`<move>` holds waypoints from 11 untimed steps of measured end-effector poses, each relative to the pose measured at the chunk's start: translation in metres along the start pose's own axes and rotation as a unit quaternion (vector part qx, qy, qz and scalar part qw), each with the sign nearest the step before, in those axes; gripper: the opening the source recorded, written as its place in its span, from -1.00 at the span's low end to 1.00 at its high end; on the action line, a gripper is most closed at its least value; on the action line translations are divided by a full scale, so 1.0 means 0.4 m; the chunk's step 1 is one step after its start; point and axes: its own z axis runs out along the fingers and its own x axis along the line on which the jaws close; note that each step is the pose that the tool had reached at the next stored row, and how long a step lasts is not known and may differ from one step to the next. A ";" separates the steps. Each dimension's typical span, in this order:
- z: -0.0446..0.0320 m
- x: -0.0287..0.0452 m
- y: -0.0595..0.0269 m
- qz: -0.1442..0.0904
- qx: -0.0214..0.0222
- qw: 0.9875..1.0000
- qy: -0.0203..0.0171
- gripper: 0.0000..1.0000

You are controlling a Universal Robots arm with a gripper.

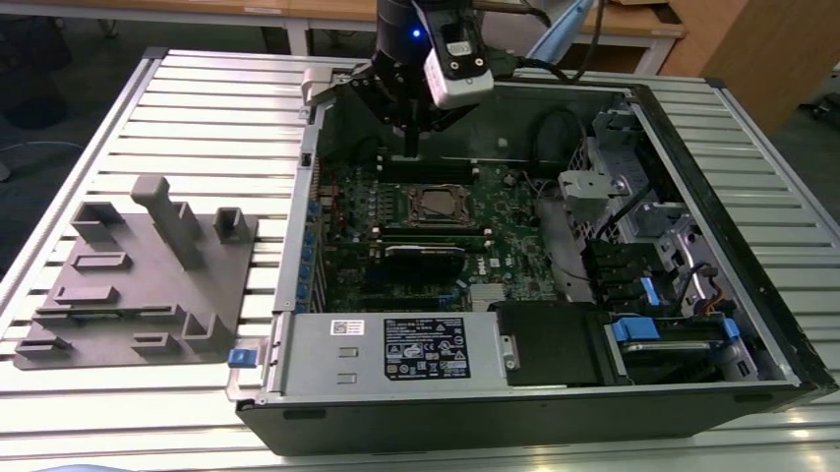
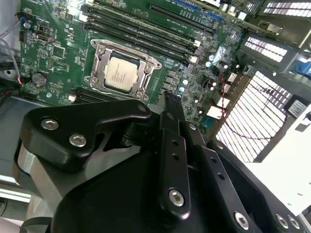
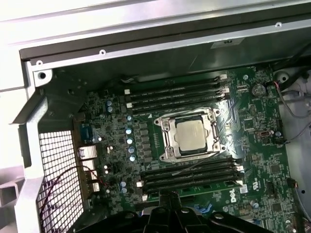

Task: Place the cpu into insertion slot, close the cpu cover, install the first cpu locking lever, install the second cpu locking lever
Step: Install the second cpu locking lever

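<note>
The cpu [image 3: 194, 138] [image 2: 121, 73] lies flat in the insertion slot [image 1: 440, 205] on the green motherboard [image 1: 354, 211]. Its silver top shows through the cut-out of the cpu cover [image 3: 167, 140] [image 2: 99, 65], which lies down flat around it. My gripper [image 1: 411, 147] hangs above the board's far edge, beyond the slot and apart from it. Its two black fingers meet at the tip [image 2: 170, 97] [image 3: 167, 194], shut with nothing between them. A thin wire lever [image 3: 204, 159] runs along one side of the socket.
The open computer case [image 1: 683, 197] stands on a slatted table. Long black memory slots [image 3: 175, 94] flank the socket. A power supply [image 1: 393, 349] and drive bays [image 1: 656, 295] fill the case's near and right parts. A grey fixture block [image 1: 145, 265] sits at the exterior view's left.
</note>
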 end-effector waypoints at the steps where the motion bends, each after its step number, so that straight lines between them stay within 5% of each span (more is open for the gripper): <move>1: 0.004 0.000 0.000 0.000 0.000 1.000 0.000 -0.79; 11: 0.050 0.001 -0.001 0.000 0.000 1.000 0.000 -0.79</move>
